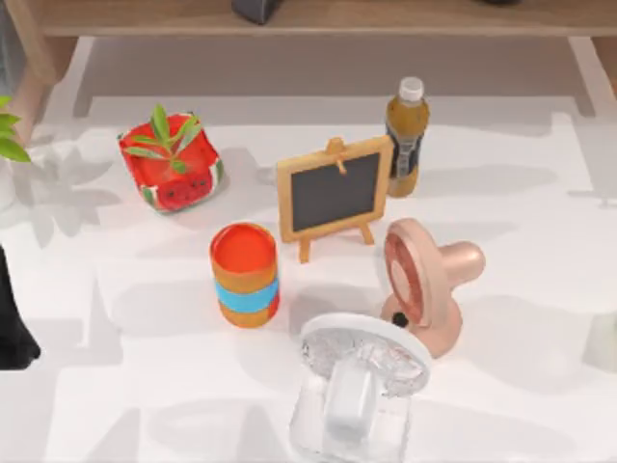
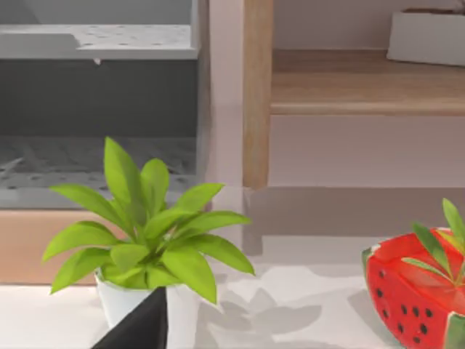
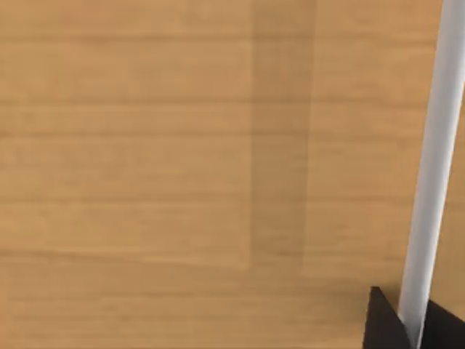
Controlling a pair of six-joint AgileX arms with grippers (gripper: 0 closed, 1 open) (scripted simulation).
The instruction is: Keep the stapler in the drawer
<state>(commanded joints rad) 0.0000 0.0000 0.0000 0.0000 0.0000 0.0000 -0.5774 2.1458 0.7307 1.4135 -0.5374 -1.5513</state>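
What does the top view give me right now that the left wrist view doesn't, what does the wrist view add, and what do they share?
The top view adds the bottle, the chalkboard, the orange cup, the pink fan and the white fan on its clear base. The left wrist view adds a grey recessed compartment and a white box. Both share the watermelon planter and the leafy plant at the table's left.

Simulated home tabletop: potted plant [image 2: 145, 233], fan [image 1: 429, 285], chalkboard [image 1: 335, 190].
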